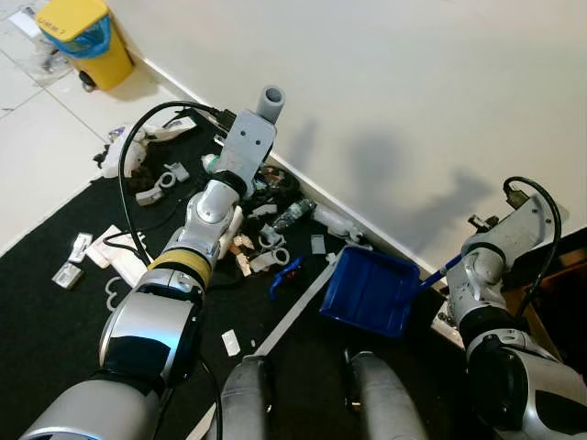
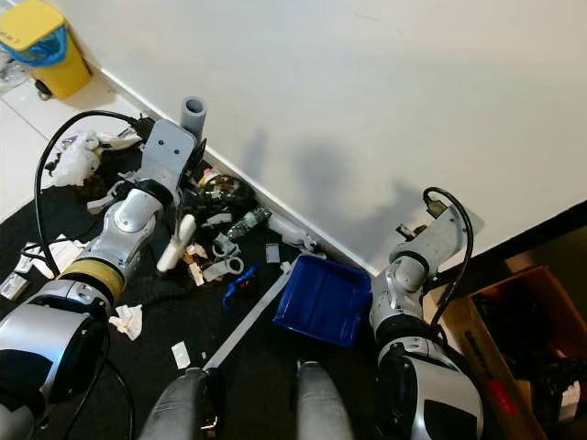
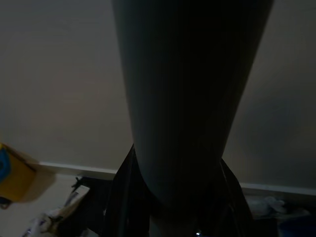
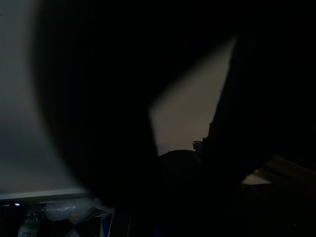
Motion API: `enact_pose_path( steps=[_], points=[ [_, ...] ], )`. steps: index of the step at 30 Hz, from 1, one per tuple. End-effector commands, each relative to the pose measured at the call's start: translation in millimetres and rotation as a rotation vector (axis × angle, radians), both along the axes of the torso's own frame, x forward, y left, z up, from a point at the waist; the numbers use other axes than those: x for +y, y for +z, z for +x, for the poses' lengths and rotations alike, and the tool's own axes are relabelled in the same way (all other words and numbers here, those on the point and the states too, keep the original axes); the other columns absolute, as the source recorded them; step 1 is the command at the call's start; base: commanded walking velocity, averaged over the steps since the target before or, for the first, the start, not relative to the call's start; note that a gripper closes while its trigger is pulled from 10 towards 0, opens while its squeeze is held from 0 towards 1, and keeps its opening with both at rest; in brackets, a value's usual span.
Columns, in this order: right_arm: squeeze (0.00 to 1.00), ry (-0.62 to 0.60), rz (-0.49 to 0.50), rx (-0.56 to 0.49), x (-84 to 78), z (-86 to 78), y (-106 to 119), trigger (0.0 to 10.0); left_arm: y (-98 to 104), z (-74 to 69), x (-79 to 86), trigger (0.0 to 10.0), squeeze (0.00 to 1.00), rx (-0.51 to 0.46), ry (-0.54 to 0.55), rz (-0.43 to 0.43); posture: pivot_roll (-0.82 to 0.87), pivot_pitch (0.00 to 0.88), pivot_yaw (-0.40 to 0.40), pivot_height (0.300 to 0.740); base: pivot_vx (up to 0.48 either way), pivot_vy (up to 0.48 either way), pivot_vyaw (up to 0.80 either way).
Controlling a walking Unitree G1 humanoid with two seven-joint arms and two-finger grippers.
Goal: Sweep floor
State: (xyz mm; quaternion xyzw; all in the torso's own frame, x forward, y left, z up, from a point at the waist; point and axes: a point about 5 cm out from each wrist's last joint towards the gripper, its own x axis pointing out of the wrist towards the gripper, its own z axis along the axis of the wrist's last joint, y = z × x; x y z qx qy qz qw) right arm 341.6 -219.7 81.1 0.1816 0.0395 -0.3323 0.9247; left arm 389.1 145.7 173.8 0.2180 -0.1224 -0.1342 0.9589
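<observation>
The robot stands on a black floor mat (image 1: 55, 348) facing a white wall (image 1: 413, 101), with a heap of litter (image 1: 266, 229) strewn along the foot of that wall: white crumpled paper, grey plastic rings, a clear plastic bottle and small white scraps; the left arm reaches forward over the heap, and the left claw (image 3: 175, 197) is clamped on a grey tubular broom handle (image 1: 272, 101), whose open top end sticks up above the wrist; a long pale grey flat strip lies slanted across the mat from near the robot's legs toward the wall; just right of the heap sits a blue plastic dustpan (image 1: 371, 291), its open mouth toward the litter and its thin blue handle (image 1: 440, 271) running right toward the right arm; the right claw (image 4: 197, 163) is at the end of that handle, though the right wrist view is too dark to tell whether its fingers are closed or apart; far left, on the pale tiled floor (image 1: 27, 147) beyond the mat, stands a yellow bin with a blue liner (image 1: 83, 37); to the near right, past the mat's edge, is a brown cardboard box (image 2: 523, 339) holding dark items.
</observation>
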Motion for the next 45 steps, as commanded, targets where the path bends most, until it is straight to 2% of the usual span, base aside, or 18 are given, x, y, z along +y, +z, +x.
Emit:
enact_pose_path(
  steps=[1,7,11,12,17,19,20,22,24,25,28,31,35,40,42,45],
  points=[
    [0.00,0.035,0.151,0.029,23.4,-1.8,-15.8,10.0,2.0,-0.1,-10.5,10.0,0.00,-0.016,-0.038,0.009,-0.05,0.330,0.000,0.740,0.000,0.000,0.00],
    [0.00,-0.002,0.177,0.030,16.0,-4.1,-17.6,10.0,2.9,1.0,-11.0,10.0,0.00,-0.010,-0.037,0.011,-0.06,0.337,0.000,0.740,0.000,0.000,0.00],
    [0.00,-0.054,0.253,0.039,10.5,-9.1,-24.6,10.0,2.2,1.2,-10.8,10.0,0.00,-0.006,-0.032,0.013,-0.06,0.339,-0.002,0.740,0.000,0.000,0.00],
    [0.00,-0.073,0.333,0.041,10.2,-12.4,-31.2,10.0,1.1,1.0,-11.1,10.0,0.00,-0.002,-0.031,0.012,-0.06,0.338,-0.001,0.740,0.000,0.000,0.00],
    [0.00,-0.044,0.405,0.053,14.1,-14.5,-38.8,10.0,0.8,0.8,-12.6,10.0,0.00,-0.002,-0.035,0.010,-0.06,0.336,0.000,0.740,0.000,0.000,0.00],
    [0.00,0.127,0.276,0.069,23.6,-8.5,-34.5,10.0,1.3,0.5,-12.5,10.0,0.00,-0.007,-0.041,0.012,-0.06,0.333,0.001,0.740,0.000,0.000,0.00],
    [0.00,0.127,0.276,0.069,23.6,-8.5,-34.5,10.0,1.3,0.5,-12.5,10.0,0.00,-0.007,-0.041,0.012,-0.06,0.333,0.001,0.740,0.000,0.000,0.00],
    [0.00,0.291,0.089,0.094,32.8,-3.0,-28.2,10.0,1.2,0.1,-10.4,10.0,0.00,-0.011,-0.041,0.018,-0.05,0.327,0.003,0.740,0.000,0.000,0.00],
    [0.00,0.368,-0.026,0.114,36.8,-0.6,-24.9,10.0,1.0,-0.2,-8.4,10.0,0.00,-0.012,-0.038,0.025,-0.05,0.321,0.002,0.740,0.000,0.000,0.00],
    [0.00,0.368,-0.026,0.114,36.8,-0.6,-24.9,10.0,1.0,-0.2,-8.4,10.0,0.00,-0.012,-0.038,0.025,-0.05,0.321,0.002,0.740,0.000,0.000,0.00],
    [0.00,0.429,-0.154,0.141,35.5,1.4,-21.2,10.0,-0.2,-0.8,-3.3,10.0,0.00,-0.011,-0.029,0.033,-0.05,0.314,0.002,0.740,0.000,0.000,0.00],
    [0.00,0.439,-0.186,0.141,34.1,2.6,-18.7,10.0,-0.7,-1.0,-0.7,10.0,0.00,-0.009,-0.024,0.035,-0.05,0.310,0.003,0.740,0.000,0.000,0.00],
    [0.00,0.434,-0.152,0.131,33.1,3.1,-17.9,10.0,-0.8,-0.9,0.7,10.0,0.00,-0.007,-0.022,0.037,-0.05,0.307,0.004,0.740,0.000,0.000,0.00],
    [0.00,0.395,-0.114,0.176,24.1,-1.7,-25.2,10.0,0.3,-0.4,0.2,10.0,0.00,-0.007,-0.023,0.038,-0.05,0.301,0.006,0.740,0.000,0.000,0.00],
    [0.00,0.343,-0.004,0.208,20.5,-6.0,-33.5,10.0,0.3,-0.2,-0.6,10.0,0.00,-0.005,-0.026,0.039,-0.05,0.298,0.009,0.740,0.000,0.000,0.00],
    [0.00,0.241,0.217,0.231,16.7,-13.5,-46.1,10.0,0.4,-0.3,-2.1,10.0,0.00,-0.005,-0.032,0.038,-0.05,0.295,0.011,0.740,0.000,0.000,0.00]
  ],
)
